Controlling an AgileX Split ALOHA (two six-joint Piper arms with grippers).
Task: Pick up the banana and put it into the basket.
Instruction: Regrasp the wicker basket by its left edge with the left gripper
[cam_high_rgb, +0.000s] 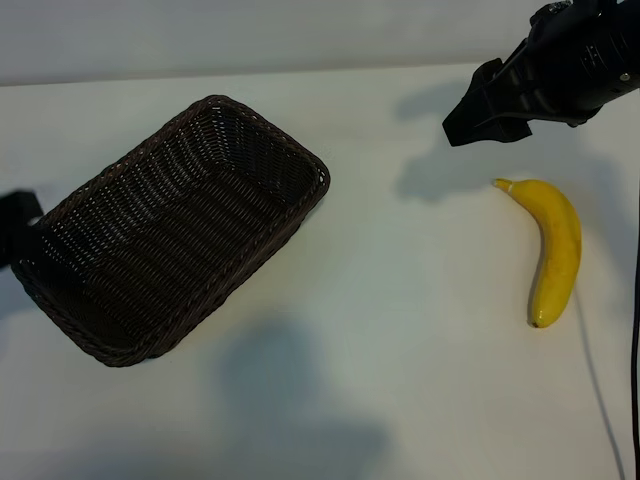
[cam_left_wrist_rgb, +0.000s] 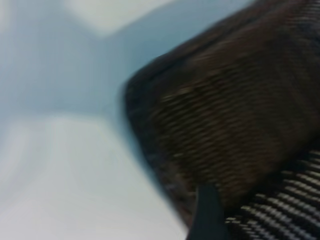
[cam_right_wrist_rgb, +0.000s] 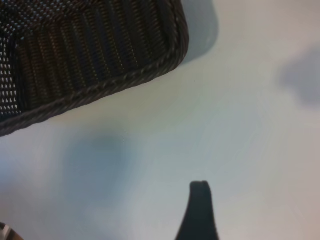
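The yellow banana (cam_high_rgb: 558, 245) lies on the white table at the right, its stem tip pointing to the far side. The dark brown wicker basket (cam_high_rgb: 272, 133) sits at an angle on the left and holds nothing. My right gripper (cam_high_rgb: 478, 108) hangs above the table beyond the banana's stem, apart from it and open. In the right wrist view one dark finger (cam_right_wrist_rgb: 199, 210) stands over bare table, with the basket's corner (cam_right_wrist_rgb: 100, 55) farther off. My left gripper (cam_high_rgb: 14, 228) shows only at the left edge beside the basket's end. One of its fingers (cam_left_wrist_rgb: 207, 215) is close to the basket (cam_left_wrist_rgb: 235, 110).
A thin cable's shadow (cam_high_rgb: 595, 385) runs along the table's right side from near the banana's lower end. Bare white tabletop (cam_high_rgb: 400, 300) stretches between basket and banana. The arms cast soft shadows on it.
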